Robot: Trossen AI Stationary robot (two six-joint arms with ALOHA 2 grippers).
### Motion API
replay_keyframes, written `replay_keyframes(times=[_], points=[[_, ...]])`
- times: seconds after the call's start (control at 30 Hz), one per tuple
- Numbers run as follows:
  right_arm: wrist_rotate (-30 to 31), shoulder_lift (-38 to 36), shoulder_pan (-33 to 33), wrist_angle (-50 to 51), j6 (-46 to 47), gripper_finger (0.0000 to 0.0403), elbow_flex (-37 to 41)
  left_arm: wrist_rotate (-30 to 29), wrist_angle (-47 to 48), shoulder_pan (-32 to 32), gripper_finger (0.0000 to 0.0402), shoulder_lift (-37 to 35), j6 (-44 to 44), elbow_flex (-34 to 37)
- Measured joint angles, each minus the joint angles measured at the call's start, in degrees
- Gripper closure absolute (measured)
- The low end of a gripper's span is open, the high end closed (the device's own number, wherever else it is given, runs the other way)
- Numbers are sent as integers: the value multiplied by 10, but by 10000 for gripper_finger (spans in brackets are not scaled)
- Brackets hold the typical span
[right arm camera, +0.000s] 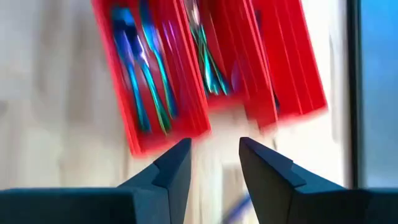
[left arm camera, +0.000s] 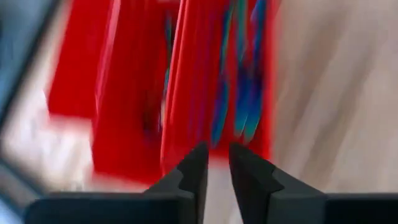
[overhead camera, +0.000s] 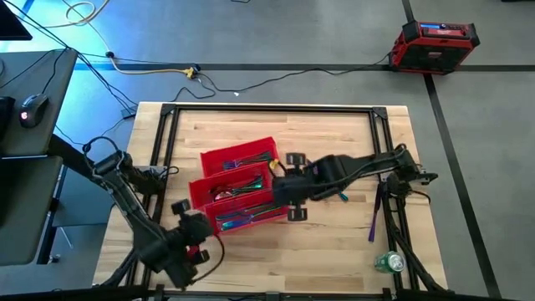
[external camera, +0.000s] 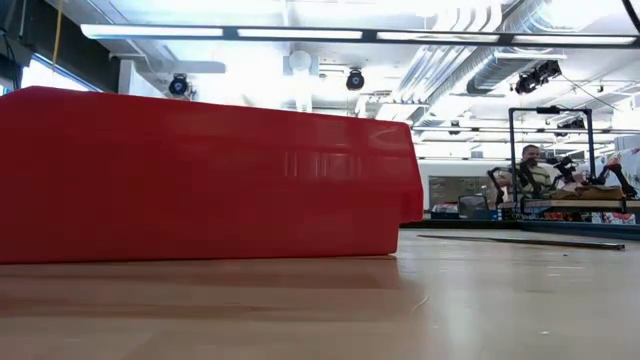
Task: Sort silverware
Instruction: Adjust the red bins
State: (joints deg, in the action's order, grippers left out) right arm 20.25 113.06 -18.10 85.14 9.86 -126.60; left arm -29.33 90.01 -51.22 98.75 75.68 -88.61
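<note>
Three long red plastic trays, mid-bench, hold most thin iridescent silverware (overhead camera: pixel 242 219). One purple piece (overhead camera: pixel 373 219) lies at 3 o'clock. Left gripper (left arm camera: pixel 216 163) jaws slightly apart, right gripper (right arm camera: pixel 214 163) jaws apart; both empty.

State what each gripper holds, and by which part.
Nothing is held. The left gripper and the right gripper both show an empty gap, beside the red trays.

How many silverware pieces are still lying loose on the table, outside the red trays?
2 that I can make out: a purple piece on the table's right side, and a teal one beside the right arm. The arms may hide others.
</note>
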Motion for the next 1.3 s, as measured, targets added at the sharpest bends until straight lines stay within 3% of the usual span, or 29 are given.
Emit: replay_keyframes(times=[0.1, 0.2, 0.5, 0.73, 0.97, 1.3], points=[[22, -5, -10, 16, 23, 280, 35, 119, -1, 2, 396, -36, 57, 55], [26, -16, -9, 9, 43, 280, 104, 175, -2, 0, 400, -81, 99, 99], [-6, -134, 12, -137, 138, 280, 440, 168, -79, 57, 401, -233, 117, 313], [-73, -166, 17, -392, 187, 280, 638, 184, -225, 132, 402, -271, 40, 452], [-78, -114, 17, -565, 183, 280, 679, 150, -271, 190, 401, -272, -32, 488], [-85, -52, 16, -618, 198, 280, 648, 83, -272, 267, 401, -272, -146, 491]])
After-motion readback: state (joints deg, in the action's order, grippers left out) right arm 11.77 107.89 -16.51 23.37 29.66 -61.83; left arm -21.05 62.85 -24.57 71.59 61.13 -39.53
